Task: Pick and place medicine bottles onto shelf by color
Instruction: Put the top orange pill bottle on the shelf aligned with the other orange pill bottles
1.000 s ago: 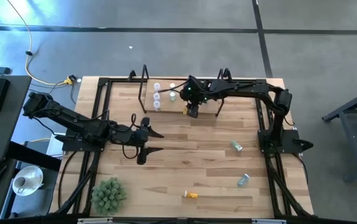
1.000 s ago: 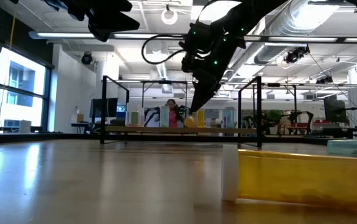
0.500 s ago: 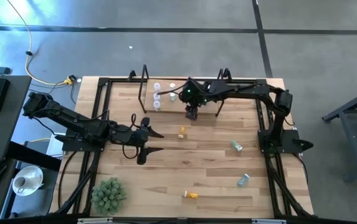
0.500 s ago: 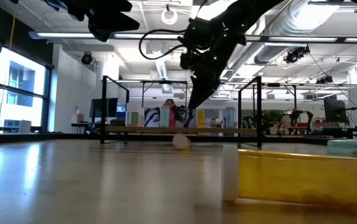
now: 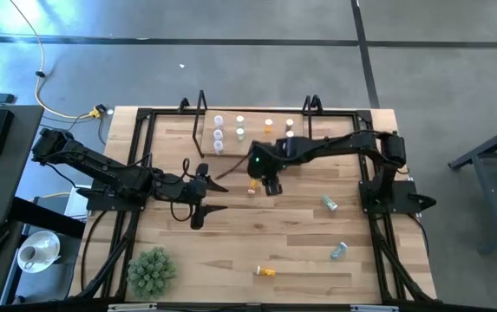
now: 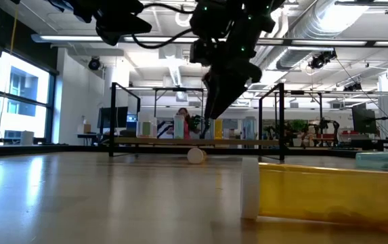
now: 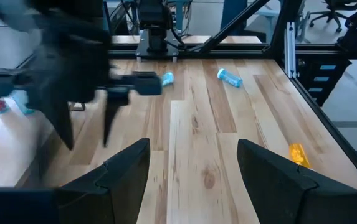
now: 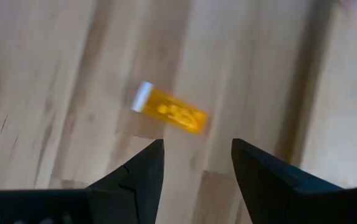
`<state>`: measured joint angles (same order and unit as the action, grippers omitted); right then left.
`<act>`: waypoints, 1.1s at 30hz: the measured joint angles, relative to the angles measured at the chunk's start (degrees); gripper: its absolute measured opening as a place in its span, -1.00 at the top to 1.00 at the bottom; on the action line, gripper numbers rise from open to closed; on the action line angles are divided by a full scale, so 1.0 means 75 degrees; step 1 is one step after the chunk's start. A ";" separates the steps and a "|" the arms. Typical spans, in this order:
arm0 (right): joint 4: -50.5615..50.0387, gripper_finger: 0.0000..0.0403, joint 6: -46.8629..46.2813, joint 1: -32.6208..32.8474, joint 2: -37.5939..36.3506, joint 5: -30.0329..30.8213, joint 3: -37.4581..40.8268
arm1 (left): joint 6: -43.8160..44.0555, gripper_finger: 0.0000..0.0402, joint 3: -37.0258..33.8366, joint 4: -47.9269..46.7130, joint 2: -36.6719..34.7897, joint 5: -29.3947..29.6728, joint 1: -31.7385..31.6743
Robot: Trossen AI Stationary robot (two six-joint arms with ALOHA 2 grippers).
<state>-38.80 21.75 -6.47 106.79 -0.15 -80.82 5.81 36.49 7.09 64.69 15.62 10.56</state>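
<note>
Orange bottle [image 5: 252, 185] lying on its side on the table [image 5: 300, 251], centre of the high view, just left of the right gripper [image 5: 271, 187] and below the shelf [image 5: 252, 139]. In the right wrist view the same bottle [image 8: 170, 112] lies beyond the gripper's parted, empty fingers [image 8: 142, 171], untouched. Left gripper [image 5: 216, 197] waits left of centre, spread wide, holding nothing. Other bottles stand on the shelf; three more lie lower right.

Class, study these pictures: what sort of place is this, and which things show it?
Probably a robotics lab or workshop: two robot arms on a wooden table, exposed ceiling ducts, and more work tables behind.
</note>
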 joint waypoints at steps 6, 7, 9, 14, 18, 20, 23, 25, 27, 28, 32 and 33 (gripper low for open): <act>0.0331 0.11 0.1419 0.0639 0.0164 0.0123 0.0012 | 0.0008 -0.15 0.0000 0.0003 0.0000 -0.0009 0.0000; 0.0498 0.11 0.1623 0.0706 0.0208 0.0143 0.0011 | 0.0005 -0.15 0.0000 0.0002 0.0000 -0.0009 0.0000; 0.0514 0.11 0.1982 0.0774 0.0331 0.0207 0.0009 | 0.0005 -0.15 0.0000 0.0000 0.0000 -0.0009 0.0000; 0.0625 0.11 0.2436 0.0817 0.0682 0.0467 0.0009 | 0.0008 -0.15 0.0000 -0.0048 0.0000 -0.0017 0.0000; 0.0908 0.11 0.2946 0.0891 0.0921 0.0644 0.0009 | 0.0006 -0.15 0.0000 -0.0061 0.0000 -0.0021 0.0000; 0.0925 0.11 0.3248 0.0927 0.0998 0.0782 0.0009 | 0.0005 -0.15 0.0000 -0.0059 0.0000 -0.0023 0.0000; 0.0980 0.11 0.3507 0.0965 0.1136 0.0829 0.0009 | 0.0002 -0.15 0.0000 -0.0122 0.0000 -0.0021 0.0000; 0.1057 0.11 0.3646 0.0972 0.1185 0.0825 0.0009 | 0.0000 -0.15 0.0000 -0.0147 0.0000 -0.0026 0.0000; 0.1151 0.11 0.3711 0.0972 0.1252 0.0823 0.0009 | 0.0000 -0.15 0.0000 -0.0175 0.0000 -0.0026 0.0000; 0.1158 0.11 0.3714 0.0972 0.1272 0.0824 0.0009 | 0.0002 -0.15 0.0000 -0.0176 0.0000 -0.0026 0.0000; 0.1288 0.11 0.3794 0.0972 0.1348 0.0822 0.0009 | -0.0001 -0.15 0.0000 -0.0179 0.0003 -0.0026 0.0000; 0.1351 0.11 0.3797 0.0972 0.1379 0.0820 0.0009 | -0.0001 -0.15 0.0000 -0.0170 0.0000 -0.0026 0.0000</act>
<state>-28.66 50.22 0.82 117.13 6.00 -80.75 5.80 36.49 5.82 64.69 15.42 10.57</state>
